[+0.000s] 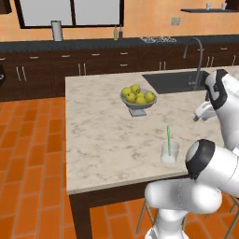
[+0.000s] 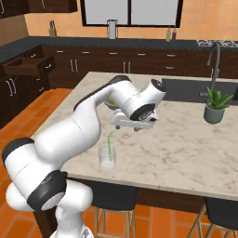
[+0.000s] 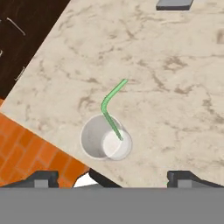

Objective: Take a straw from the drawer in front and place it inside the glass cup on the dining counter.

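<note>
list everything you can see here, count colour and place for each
straw: one, light green, standing in the cup, bent end up
glass cup: one, clear, near the counter's front edge
dining counter: one, beige marble top, dark base
fruit bowl: one, grey, yellow-green fruit, mid counter
sink: one, dark, with grey faucet, far side of counter
potted plant: one, green in grey pot, by the sink
drawer: one, dark brown, pulled open, back left
gripper: one, dark tips, open, above the cup
</note>
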Available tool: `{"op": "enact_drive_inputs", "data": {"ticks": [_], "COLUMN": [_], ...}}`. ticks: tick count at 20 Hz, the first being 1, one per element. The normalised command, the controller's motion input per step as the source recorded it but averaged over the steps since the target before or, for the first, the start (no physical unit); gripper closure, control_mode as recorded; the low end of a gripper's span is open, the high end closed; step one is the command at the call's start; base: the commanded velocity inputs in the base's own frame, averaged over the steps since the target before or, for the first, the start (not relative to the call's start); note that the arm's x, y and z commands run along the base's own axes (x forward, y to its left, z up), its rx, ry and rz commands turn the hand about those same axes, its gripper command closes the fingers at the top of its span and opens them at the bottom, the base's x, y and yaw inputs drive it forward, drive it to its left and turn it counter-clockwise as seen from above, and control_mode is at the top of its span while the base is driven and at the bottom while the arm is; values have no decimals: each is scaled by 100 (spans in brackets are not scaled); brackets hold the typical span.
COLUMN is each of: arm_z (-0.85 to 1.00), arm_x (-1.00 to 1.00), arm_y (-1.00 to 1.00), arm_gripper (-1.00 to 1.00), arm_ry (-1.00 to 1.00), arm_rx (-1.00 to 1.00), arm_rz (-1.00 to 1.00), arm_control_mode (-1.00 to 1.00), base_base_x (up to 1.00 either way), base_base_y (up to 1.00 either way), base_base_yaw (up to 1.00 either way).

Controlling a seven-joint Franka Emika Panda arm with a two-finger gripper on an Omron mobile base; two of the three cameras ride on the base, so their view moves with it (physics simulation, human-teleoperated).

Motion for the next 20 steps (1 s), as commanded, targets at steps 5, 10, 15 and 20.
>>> {"op": "enact_drive_inputs", "data": {"ticks": [5, 10, 15, 20], "arm_z": [3, 0, -1, 0], "arm_x": [-12, -27, -46, -51], "arm_y": [-35, -28, -29, -26], "arm_gripper": [-100, -100, -100, -100], "arm_ry": [3, 11, 11, 9], "arm_rx": [-33, -27, -21, -10], "arm_rz": [-11, -11, -13, -13], "arm_control_mode": [-100, -100, -100, -100], "base_base_x": [0, 0, 0, 0], "base_base_y": [0, 0, 0, 0], "base_base_yaw": [0, 0, 0, 0]}}
